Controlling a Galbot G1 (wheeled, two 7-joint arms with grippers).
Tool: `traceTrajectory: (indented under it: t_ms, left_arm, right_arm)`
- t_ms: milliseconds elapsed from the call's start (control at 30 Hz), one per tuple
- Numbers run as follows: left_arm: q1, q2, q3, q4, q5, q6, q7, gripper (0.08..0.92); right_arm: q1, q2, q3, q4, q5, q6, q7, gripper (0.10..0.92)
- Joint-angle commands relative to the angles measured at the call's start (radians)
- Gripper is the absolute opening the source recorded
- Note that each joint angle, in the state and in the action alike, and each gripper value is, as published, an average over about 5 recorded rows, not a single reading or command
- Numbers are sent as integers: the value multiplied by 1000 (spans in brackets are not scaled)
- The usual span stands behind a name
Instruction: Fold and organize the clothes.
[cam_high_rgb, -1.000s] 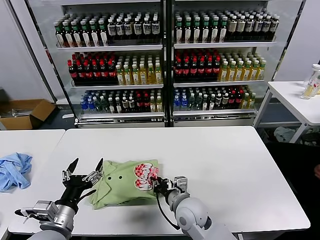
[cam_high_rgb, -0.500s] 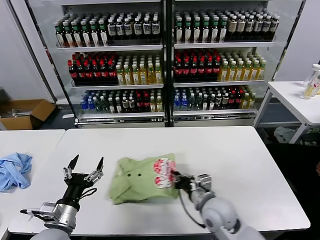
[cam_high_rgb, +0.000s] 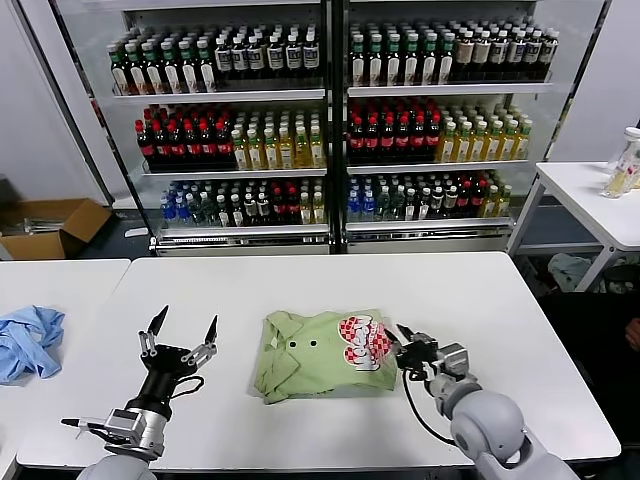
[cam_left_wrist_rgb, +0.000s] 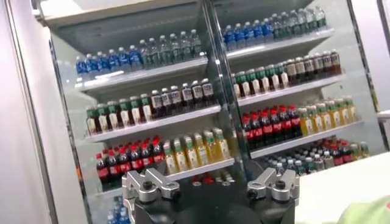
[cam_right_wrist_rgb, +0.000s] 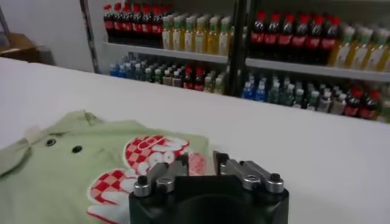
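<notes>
The folded green polo shirt (cam_high_rgb: 325, 354) lies near the middle of the white table (cam_high_rgb: 470, 300), collar toward the robot's left and the red-and-white checkered print toward its right. The right gripper (cam_high_rgb: 407, 349) sits at the shirt's right edge, just beside the print; in the right wrist view its fingers (cam_right_wrist_rgb: 172, 172) stand a little apart with no cloth between them, so it looks to be letting go rather than pinching. The left gripper (cam_high_rgb: 183, 333) hovers above the table well to the left of the shirt, its fingers spread wide and pointing up, holding nothing. The step in hand appears to be settling the folded bundle in its place. To do that well, the right gripper should open fully before lifting, and draw straight back along the table away from the fold so no hem snags and drags the layers loose. A blue cloth (cam_high_rgb: 28, 340) lies on the neighbouring table, well apart.
</notes>
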Motion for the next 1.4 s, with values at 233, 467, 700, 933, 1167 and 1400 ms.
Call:
traceTrajectory:
  t_ms: [233, 467, 700, 933, 1167, 1400]
  left_arm:
    - [-49, -27, 24, 75, 158, -30, 44, 823]
    - [-108, -29, -4, 153, 177, -153, 43, 822]
    - [-136, -12, -22, 164, 229, -207, 49, 823]
    - [-149, -2, 0, 142, -2, -91, 50, 823]
    - [-175, 28, 5, 147, -30, 69, 14, 823]
    - [-199, 55, 1, 156, -99, 69, 5, 823]
  right_arm:
    - [-36, -77, 270, 146, -163, 142, 48, 560]
    - [-36, -26, 249, 16, -247, 255, 31, 763]
    - [-48, -16, 247, 7, -254, 258, 29, 822]
    - [-52, -18, 252, 34, -267, 243, 3, 823]
    - [-28, 15, 231, -57, -296, 285, 18, 823]
    - [-28, 35, 237, -132, -456, 400, -11, 823]
